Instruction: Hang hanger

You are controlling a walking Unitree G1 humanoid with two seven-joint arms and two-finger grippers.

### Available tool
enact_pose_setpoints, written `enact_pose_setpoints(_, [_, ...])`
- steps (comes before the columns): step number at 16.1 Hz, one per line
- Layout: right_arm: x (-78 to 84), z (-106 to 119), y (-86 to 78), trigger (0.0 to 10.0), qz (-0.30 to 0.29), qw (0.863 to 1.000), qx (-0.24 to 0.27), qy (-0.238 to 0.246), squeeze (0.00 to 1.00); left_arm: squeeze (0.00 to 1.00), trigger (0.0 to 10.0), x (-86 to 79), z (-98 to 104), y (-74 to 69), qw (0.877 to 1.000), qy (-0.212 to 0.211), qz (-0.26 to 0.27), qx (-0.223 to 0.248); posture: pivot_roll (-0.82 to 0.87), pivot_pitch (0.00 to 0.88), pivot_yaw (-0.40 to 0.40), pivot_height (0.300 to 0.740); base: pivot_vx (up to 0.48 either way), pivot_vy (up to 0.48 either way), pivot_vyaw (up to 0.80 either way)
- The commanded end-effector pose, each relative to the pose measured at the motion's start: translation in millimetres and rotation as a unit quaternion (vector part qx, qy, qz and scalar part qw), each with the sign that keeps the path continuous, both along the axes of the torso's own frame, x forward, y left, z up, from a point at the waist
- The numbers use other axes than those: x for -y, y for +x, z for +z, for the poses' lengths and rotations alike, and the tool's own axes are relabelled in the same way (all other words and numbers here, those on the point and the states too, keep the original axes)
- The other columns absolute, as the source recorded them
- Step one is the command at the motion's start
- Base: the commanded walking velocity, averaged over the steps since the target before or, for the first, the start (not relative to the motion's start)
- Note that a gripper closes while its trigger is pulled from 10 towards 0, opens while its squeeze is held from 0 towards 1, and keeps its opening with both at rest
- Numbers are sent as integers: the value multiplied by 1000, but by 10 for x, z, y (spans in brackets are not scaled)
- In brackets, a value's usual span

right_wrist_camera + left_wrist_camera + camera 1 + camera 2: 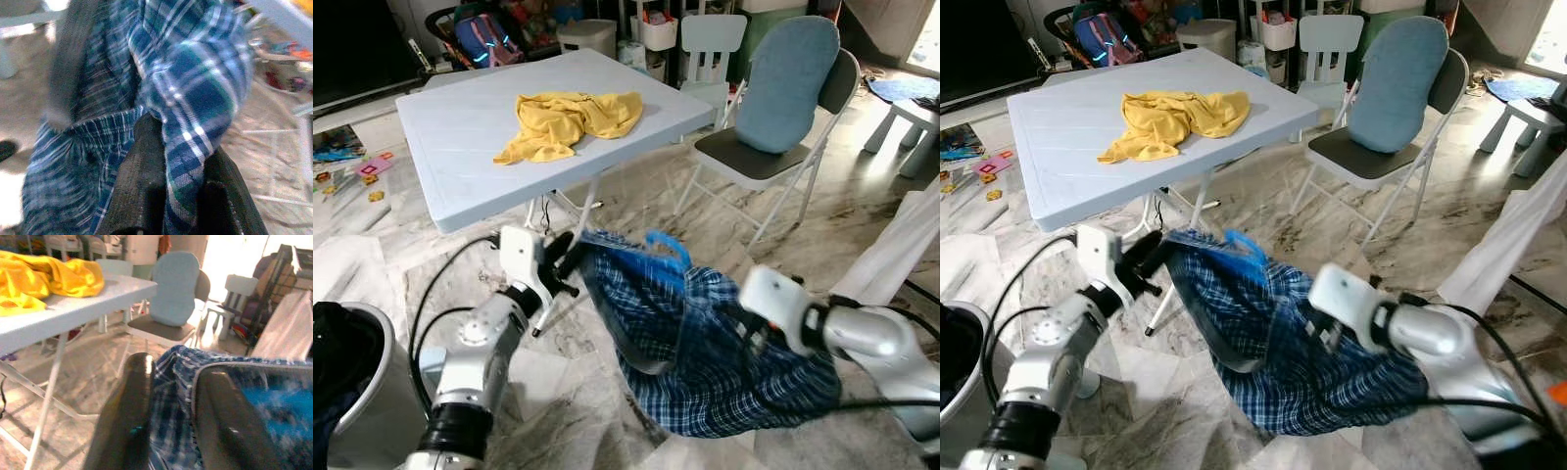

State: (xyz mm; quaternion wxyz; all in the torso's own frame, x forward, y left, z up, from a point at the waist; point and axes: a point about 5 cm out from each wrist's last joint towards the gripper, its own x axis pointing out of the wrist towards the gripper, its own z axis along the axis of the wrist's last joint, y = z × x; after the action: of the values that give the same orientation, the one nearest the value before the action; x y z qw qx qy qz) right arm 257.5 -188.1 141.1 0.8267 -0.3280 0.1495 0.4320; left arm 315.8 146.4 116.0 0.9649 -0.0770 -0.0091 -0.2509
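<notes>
Blue plaid shirt (705,352) on a blue hanger (668,247) hangs stretched between both grippers above the marble floor (744,235). Left gripper (570,257) straddles its upper edge, fingers (128,416) apart, forearm raised. Right gripper (171,191) clamps a fold lower down. Behind stand a white folding table (460,137) bearing a yellow garment (570,119), and a folding chair (773,127).
</notes>
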Motion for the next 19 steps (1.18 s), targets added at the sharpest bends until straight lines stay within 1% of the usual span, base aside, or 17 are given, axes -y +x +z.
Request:
enact_pose_setpoints(1, [20,79,-33,10000,24,1000,3,7,0,0,0,-106,60,48,1000,8,22,7,-279,0,55,740,0,0,0])
enact_pose_setpoints(2, [76,116,-85,10000,38,999,-14,14,0,0,0,-155,50,62,999,14,33,3,-281,0,55,740,0,0,0])
enact_pose_setpoints(3, [141,187,-126,10000,48,998,-28,32,0,0,0,-196,40,71,999,19,39,0,-282,0,56,740,0,0,0])
enact_pose_setpoints(4, [264,335,-154,10000,55,996,-42,61,0,0,0,-228,18,72,999,19,40,-10,-287,0,60,740,0,0,0])
enact_pose_setpoints(5, [319,404,-149,10000,54,995,-43,71,0,0,0,-230,7,68,999,20,38,-14,-289,0,60,740,0,0,0])
enact_pose_setpoints(7, [402,539,-122,10000,56,994,-28,85,0,0,0,-225,-33,63,999,22,33,-24,-291,0,63,740,0,0,0])
enact_pose_setpoints(8, [448,649,-136,10000,64,992,-30,105,0,0,0,-228,-77,57,999,26,32,-33,-291,0,63,740,0,0,0])
enact_pose_setpoints(10, [476,734,-186,10000,81,988,-42,121,0,0,0,-235,-126,50,998,26,29,-46,-289,0,64,740,0,0,0])
enact_pose_setpoints(12, [508,842,-273,10000,110,983,-55,134,0,0,0,-244,-191,38,997,17,33,-65,-289,0,65,740,0,0,0])
enact_pose_setpoints(14, [514,969,-240,10000,108,979,-41,167,0,0,0,-186,-263,11,996,7,27,-81,-293,0,65,740,0,0,0])
enact_pose_setpoints(16, [493,988,-137,10000,80,978,-20,191,0,0,0,-87,-273,-18,997,8,10,-78,-294,0,62,740,0,0,0])
enact_pose_setpoints(17, [451,966,-50,10000,56,979,4,195,0,0,0,-24,-275,-34,997,9,0,-76,-294,0,62,740,0,0,0])
enact_pose_setpoints(18, [350,921,94,10000,17,975,43,217,0,0,0,107,-304,-79,996,18,-26,-79,-292,0,62,740,0,0,0])
enact_pose_setpoints(19, [303,891,122,10000,10,972,45,228,0,0,0,164,-308,-100,996,24,-36,-74,-288,0,59,740,0,0,0])
